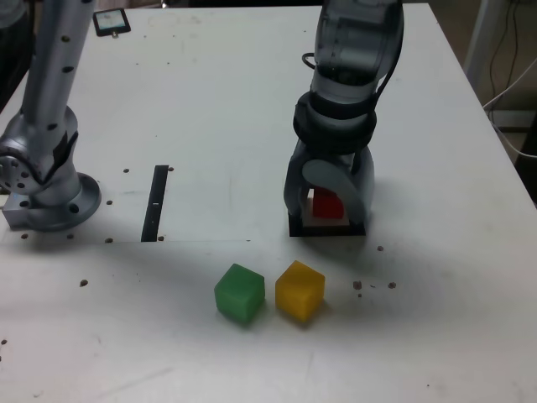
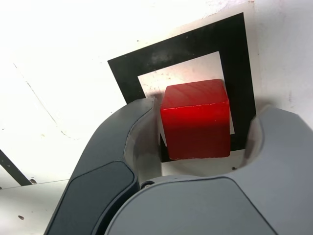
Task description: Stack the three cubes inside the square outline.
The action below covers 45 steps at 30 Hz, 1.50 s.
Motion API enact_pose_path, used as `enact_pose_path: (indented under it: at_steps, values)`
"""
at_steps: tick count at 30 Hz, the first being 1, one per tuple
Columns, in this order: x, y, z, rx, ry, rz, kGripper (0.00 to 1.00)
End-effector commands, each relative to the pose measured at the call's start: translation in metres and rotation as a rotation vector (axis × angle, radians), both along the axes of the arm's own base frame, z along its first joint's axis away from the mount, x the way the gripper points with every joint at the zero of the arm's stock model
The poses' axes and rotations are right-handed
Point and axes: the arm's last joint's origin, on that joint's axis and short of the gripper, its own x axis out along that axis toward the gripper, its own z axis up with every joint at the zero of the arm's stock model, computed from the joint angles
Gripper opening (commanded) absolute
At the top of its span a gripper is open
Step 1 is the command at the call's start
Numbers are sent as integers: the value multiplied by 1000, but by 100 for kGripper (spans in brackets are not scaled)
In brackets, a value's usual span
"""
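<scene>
One red cube (image 2: 196, 125) partly hidden by the claw (image 1: 330, 195).

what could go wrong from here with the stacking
The gripper is open around the red cube, with one finger very near its side, so lifting away might drag or turn the cube. The cube also looks off-centre in the square outline, so a nudge could push it onto the black border. The green cube and yellow cube sit close together, so a finger might bump one while reaching for the other.
</scene>
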Motion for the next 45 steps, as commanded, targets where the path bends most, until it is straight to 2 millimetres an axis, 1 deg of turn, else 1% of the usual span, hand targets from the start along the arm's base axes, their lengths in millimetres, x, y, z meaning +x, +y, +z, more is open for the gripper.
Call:
enact_pose_path:
  at_steps: [1,5,11,16,22,25,30,34,45]
  values:
    - [-1,1,1,4,5,-1,99]
    - [-2,-4,6,12,11,-15,99]
    - [-6,-23,23,26,5,-74,99]
    - [-17,-37,37,16,-12,-131,99]
    - [-32,-51,61,-9,-7,-217,99]
    - [-37,-60,67,-48,-1,-270,99]
    - [-41,-72,68,-81,-16,-316,99]
    - [-43,-79,63,-84,-25,-338,99]
    - [-42,-81,42,-85,-10,-355,98]
